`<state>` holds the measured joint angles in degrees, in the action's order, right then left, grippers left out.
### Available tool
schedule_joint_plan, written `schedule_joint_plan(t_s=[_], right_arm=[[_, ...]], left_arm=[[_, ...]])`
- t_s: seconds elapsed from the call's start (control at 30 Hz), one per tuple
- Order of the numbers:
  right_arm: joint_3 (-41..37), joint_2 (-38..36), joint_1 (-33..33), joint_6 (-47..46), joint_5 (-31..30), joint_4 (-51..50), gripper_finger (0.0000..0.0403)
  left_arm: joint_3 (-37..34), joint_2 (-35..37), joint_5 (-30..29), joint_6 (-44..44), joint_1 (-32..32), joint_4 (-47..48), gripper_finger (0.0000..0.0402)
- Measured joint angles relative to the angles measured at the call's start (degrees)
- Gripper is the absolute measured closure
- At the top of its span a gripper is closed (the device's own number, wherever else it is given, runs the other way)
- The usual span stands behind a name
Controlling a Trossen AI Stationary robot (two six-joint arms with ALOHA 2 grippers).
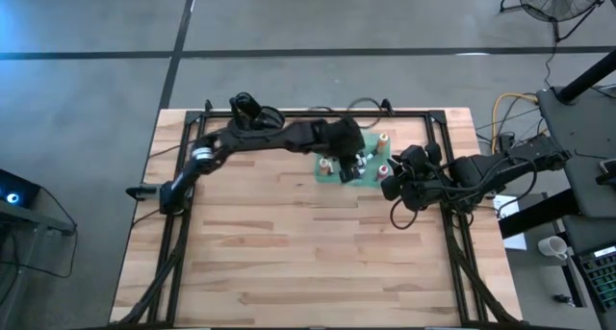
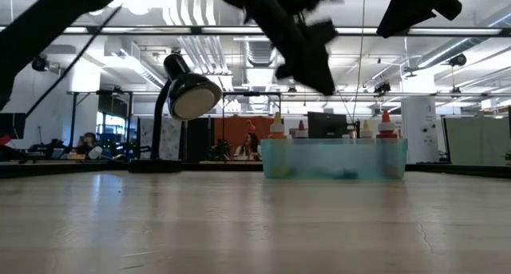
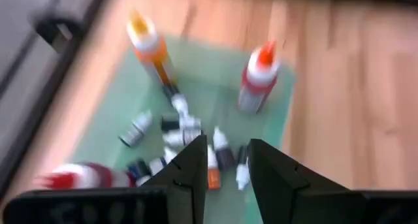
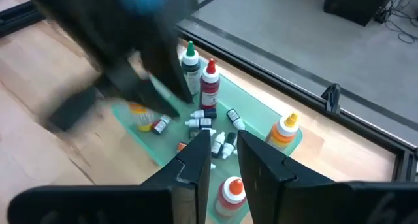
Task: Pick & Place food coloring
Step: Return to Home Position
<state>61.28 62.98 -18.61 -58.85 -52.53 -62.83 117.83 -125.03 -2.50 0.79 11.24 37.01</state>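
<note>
High view | left gripper (image 1: 354,163) over bin (image 1: 370,184) | right gripper (image 1: 389,182) beside | food coloring (image 3: 186,129) inside

1 green tray (image 3: 215,80), about 10 tiny bottles (image 3: 137,129), 2 grippers (image 3: 226,144) (image 4: 223,137)

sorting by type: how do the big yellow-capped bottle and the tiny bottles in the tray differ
Size: the yellow-capped bottle is far bigger than the tiny bottles.
Pose: the yellow-capped bottle stands upright near a tray corner; the tiny bottles mostly lie on their sides mid-tray.
Both are in the green tray.
</note>
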Motion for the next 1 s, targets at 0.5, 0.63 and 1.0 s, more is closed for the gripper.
schedule_joint_plan(t_s=[0.5,0.63,1.0], right_arm=[[-4.88,-4.44,0.5,2.0,2.47,3.25,0.0335],[-11.78,-11.09,0.5,3.95,6.15,11.11,0.0335],[-21.19,-26.67,0.66,4.68,9.11,19.72,0.0335]], left_arm=[[-11.45,21.78,9.02,-1.95,-0.11,4.67,0.0316],[-24.88,28.63,15.06,-4.42,-0.19,2.05,0.0316],[-54.93,57.58,5.03,-22.51,0.37,-2.54,0.0316]])
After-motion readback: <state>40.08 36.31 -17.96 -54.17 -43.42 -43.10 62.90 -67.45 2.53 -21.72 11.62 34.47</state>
